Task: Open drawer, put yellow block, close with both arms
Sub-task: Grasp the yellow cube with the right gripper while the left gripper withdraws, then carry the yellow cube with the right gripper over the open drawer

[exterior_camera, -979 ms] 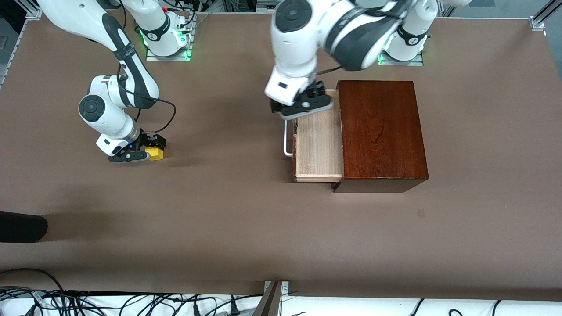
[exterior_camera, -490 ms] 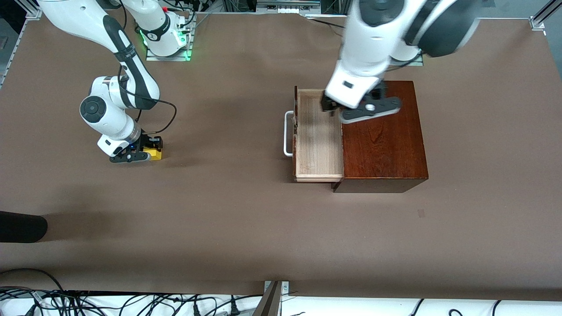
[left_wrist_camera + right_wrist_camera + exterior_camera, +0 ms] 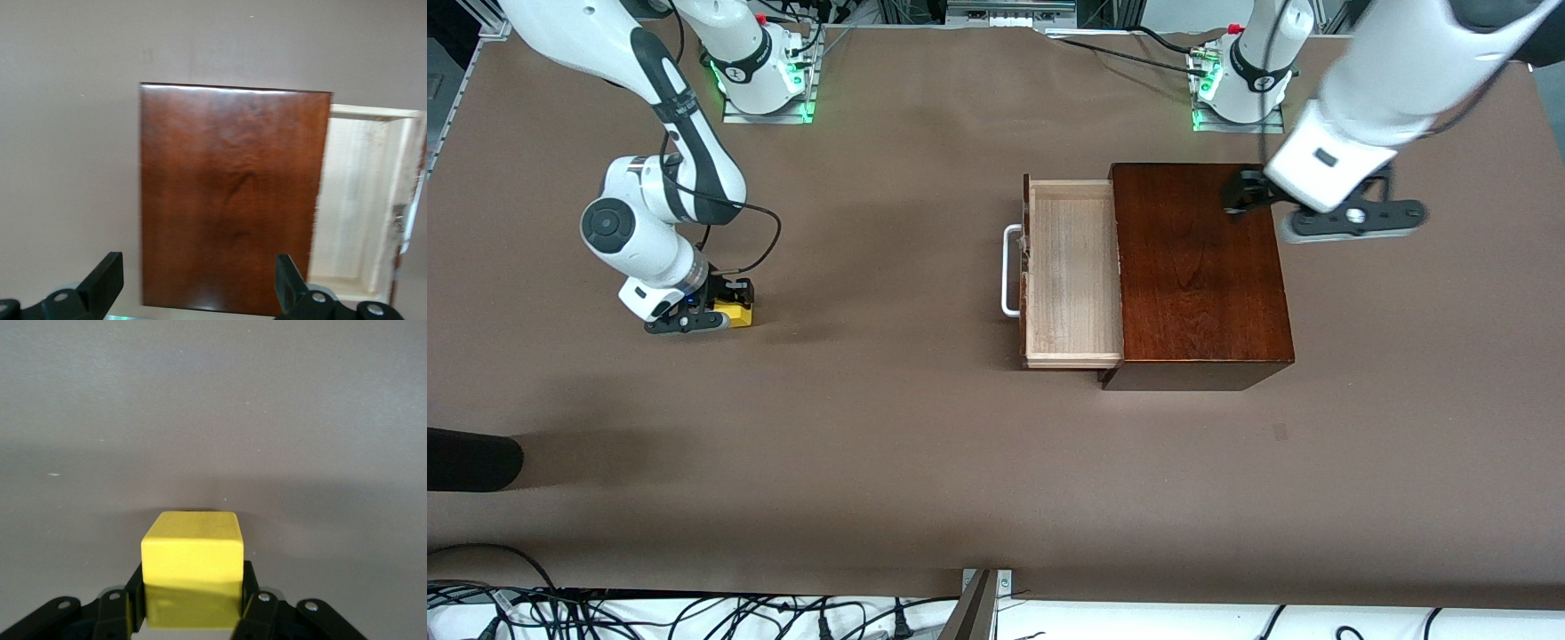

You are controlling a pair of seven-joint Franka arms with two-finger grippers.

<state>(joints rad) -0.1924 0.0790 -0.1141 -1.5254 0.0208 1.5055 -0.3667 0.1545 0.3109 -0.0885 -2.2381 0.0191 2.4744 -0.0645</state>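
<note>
At centre right of the front view, the mahogany box (image 3: 1200,271) sits with the drawer (image 3: 1072,271) pulled out, tray empty; opening appears complete, while loading and closing remain. Upper right of that view, the left gripper (image 3: 1303,209) hangs over the box's edge toward the left arm's end of the table, fingers spread and empty. Middle left, the right gripper (image 3: 711,307) is clamped on the yellow block (image 3: 738,311), low at the table (image 3: 925,462) surface, well apart from the drawer.
</note>
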